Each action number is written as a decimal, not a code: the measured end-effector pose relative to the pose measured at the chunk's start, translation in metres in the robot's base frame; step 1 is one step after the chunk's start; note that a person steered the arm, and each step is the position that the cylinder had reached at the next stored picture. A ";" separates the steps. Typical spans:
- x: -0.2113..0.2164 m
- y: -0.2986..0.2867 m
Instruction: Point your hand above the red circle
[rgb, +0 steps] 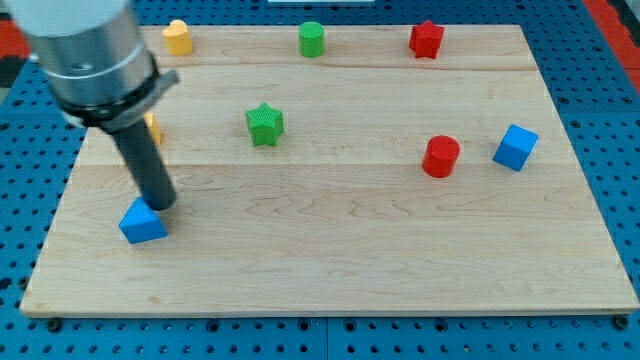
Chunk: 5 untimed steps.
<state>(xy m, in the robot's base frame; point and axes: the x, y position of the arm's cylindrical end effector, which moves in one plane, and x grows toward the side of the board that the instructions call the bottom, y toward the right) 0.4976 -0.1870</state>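
The red circle (440, 156) is a short red cylinder standing at the board's right middle, just left of a blue cube (515, 147). My tip (161, 205) is far away at the view's left, touching the top edge of a blue triangular block (142, 222). The dark rod rises from there to the grey arm body (88, 55) at the view's top left. The tip is about 280 pixels left of the red circle and lower in the view.
A green star (265, 124) sits left of centre. A yellow block (177, 36), a green cylinder (312, 39) and a red star (426, 39) line the top edge. Another yellow block (153, 128) is partly hidden behind the rod. The wooden board (330, 260) lies on blue pegboard.
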 end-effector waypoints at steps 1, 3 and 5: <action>0.006 0.043; 0.023 0.008; 0.018 0.112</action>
<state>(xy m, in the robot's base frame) 0.5159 -0.0749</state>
